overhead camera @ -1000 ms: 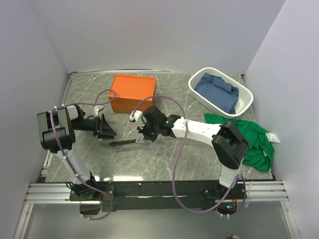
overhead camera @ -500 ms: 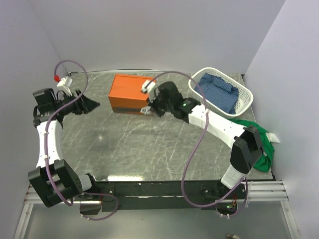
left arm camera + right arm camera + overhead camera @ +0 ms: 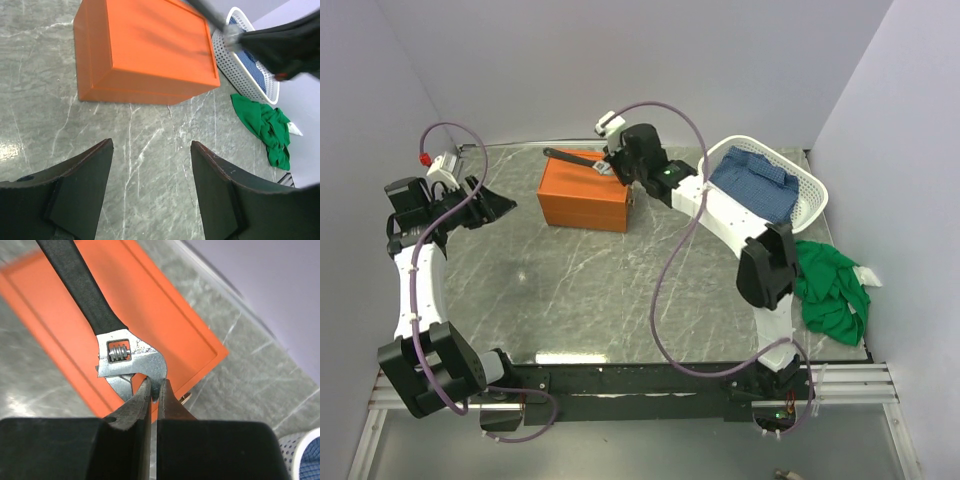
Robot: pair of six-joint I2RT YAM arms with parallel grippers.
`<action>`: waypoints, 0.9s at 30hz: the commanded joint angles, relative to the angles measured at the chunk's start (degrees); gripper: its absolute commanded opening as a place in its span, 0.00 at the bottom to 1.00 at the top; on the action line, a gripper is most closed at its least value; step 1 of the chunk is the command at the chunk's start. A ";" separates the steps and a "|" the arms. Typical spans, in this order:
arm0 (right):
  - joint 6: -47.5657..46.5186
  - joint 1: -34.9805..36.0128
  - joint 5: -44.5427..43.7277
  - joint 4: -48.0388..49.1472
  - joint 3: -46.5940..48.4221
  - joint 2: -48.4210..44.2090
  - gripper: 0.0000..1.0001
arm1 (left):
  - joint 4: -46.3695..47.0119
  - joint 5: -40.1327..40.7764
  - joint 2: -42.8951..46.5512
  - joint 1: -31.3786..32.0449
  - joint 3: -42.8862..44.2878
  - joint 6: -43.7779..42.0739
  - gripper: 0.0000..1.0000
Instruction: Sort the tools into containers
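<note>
Bare table [image 3: 620,300] spreads wide in front of the orange box [image 3: 585,190]. Left of the box, the left gripper [image 3: 150,145] hangs spread. Over the box's top (flat, plain), the right gripper [image 3: 154,387] pinches the black wrench [image 3: 85,285] by its silver head.

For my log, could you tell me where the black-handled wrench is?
In the top view, the black-handled silver-jawed wrench hangs in the right gripper above the orange rectangular box, far centre.

We count one orange box [image 3: 585,190], one black wrench [image 3: 85,287], one white basket [image 3: 816,206], one blue cloth [image 3: 755,180], one green cloth [image 3: 830,285], and two grippers, a left gripper [image 3: 151,150] and a right gripper [image 3: 154,385], over one marble table [image 3: 620,290]
</note>
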State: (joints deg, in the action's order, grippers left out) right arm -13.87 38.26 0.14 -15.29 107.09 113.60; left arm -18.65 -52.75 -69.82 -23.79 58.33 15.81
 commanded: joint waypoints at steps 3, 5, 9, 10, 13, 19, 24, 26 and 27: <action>-1.78 -0.56 -3.83 3.60 4.09 3.55 0.00 | -1.74 1.16 1.27 0.15 3.90 -0.52 0.69; -1.69 -0.56 -4.27 4.21 3.66 4.08 0.00 | -0.60 1.42 1.09 0.24 3.64 0.53 0.70; 0.16 -0.38 -5.24 4.13 3.74 4.79 0.16 | 2.13 0.99 0.83 0.32 2.50 3.43 0.70; 0.24 -0.21 -5.41 4.21 3.65 4.44 0.23 | 2.57 0.98 0.74 0.50 2.50 3.87 0.70; 0.77 0.06 -7.78 4.83 2.86 1.98 0.48 | 4.15 1.60 1.09 1.20 2.06 4.14 0.70; 0.25 -0.64 -12.00 5.53 -5.56 -8.56 0.59 | 10.47 4.41 2.41 4.80 -0.31 6.51 0.70; -1.94 -1.96 -12.02 7.73 -23.09 -22.08 1.00 | 12.59 13.17 5.21 11.03 -2.51 4.67 0.75; -3.00 -1.96 -10.87 7.56 -28.75 -27.61 1.00 | 13.03 14.77 5.75 12.88 -3.13 2.04 0.97; -2.83 -1.87 -10.60 6.51 -32.61 -28.95 1.00 | 13.03 15.57 5.75 14.11 -3.22 1.51 0.96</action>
State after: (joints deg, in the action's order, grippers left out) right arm -15.16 36.77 -10.79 -9.72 84.07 92.38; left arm -9.69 -43.03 -66.94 -13.19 55.64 20.16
